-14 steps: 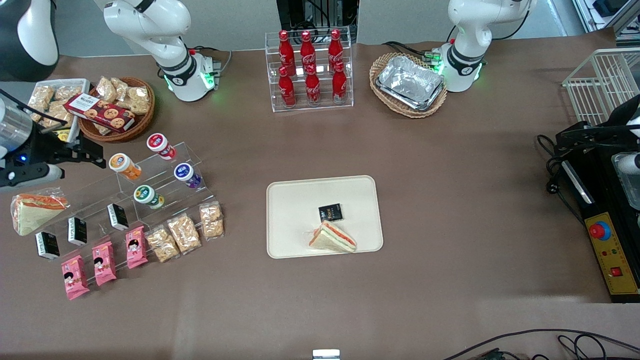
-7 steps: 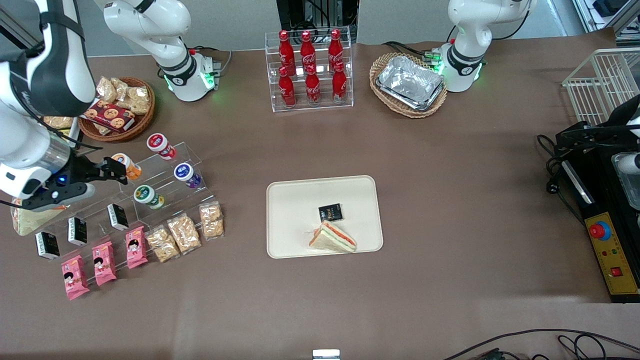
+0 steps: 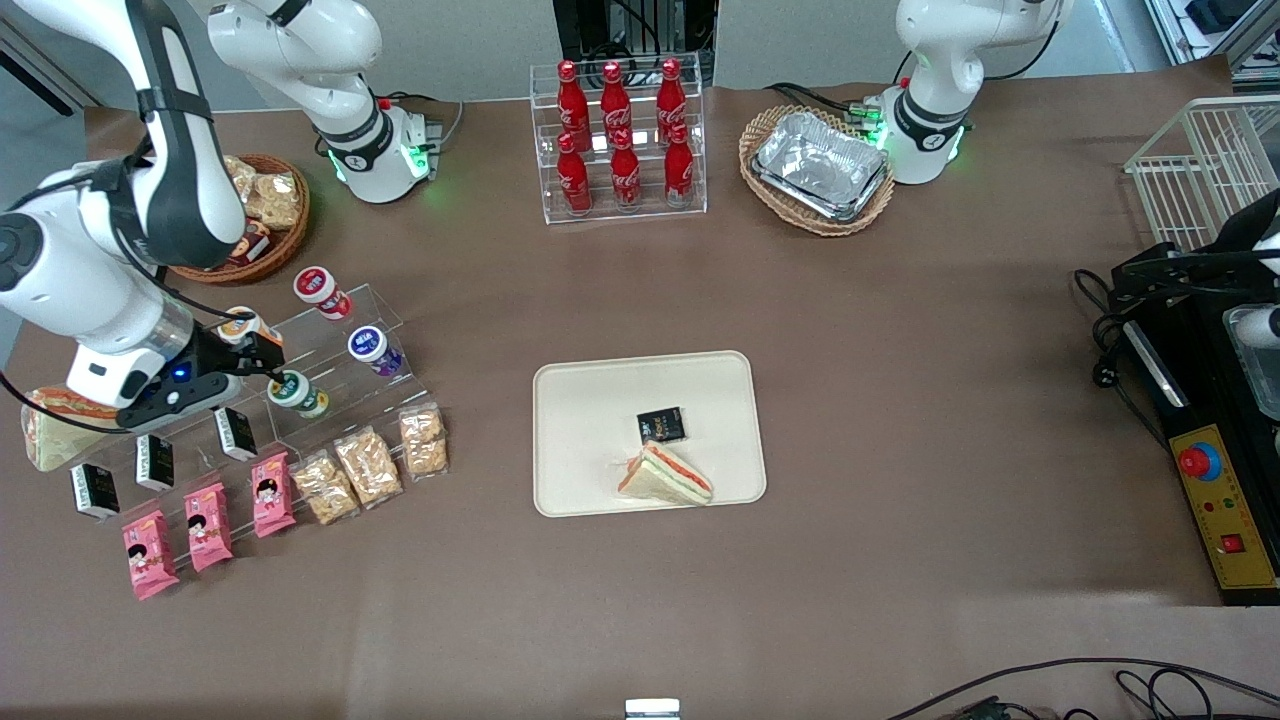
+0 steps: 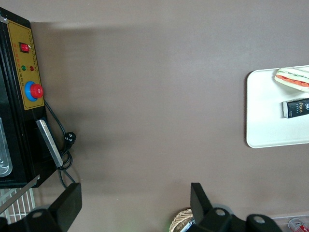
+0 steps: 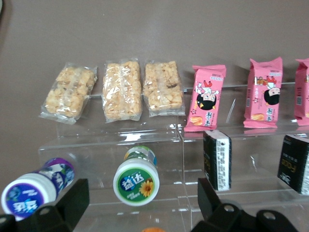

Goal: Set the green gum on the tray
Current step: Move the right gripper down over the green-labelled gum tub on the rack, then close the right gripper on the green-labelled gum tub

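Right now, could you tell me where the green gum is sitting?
The green gum lies on the clear stepped display stand toward the working arm's end of the table, beside the purple-lidded jar, with the open gripper hovering just above it.

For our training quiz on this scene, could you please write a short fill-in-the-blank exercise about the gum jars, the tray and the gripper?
1. The green gum sits on a clear step stand, with the purple-lidded jar one step ____ it.
2. The tray already carries a small black packet and a ____.
3. The gripper hangs just above the green gum with its fingers ____.
4. So far the green gum is ____ on the tray.

Missing words: above; sandwich; open; not
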`<state>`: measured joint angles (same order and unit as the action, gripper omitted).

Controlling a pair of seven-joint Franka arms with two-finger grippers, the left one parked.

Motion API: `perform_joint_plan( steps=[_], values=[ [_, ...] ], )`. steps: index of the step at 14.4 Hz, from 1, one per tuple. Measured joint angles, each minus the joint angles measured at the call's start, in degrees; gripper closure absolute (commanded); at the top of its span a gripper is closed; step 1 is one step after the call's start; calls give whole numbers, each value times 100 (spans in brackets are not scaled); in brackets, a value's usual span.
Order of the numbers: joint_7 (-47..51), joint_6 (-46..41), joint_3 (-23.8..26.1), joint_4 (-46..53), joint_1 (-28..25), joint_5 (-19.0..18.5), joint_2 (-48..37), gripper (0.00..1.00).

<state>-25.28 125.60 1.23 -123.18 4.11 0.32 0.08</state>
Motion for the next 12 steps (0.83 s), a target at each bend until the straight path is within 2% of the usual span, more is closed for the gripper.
perform_joint_plan(
  steps=[5,12],
  values=[
    [-162,925,0,-661,0,0,-1,0],
    [-288,1673,0,-1293,0,0,-2,0]
  ],
)
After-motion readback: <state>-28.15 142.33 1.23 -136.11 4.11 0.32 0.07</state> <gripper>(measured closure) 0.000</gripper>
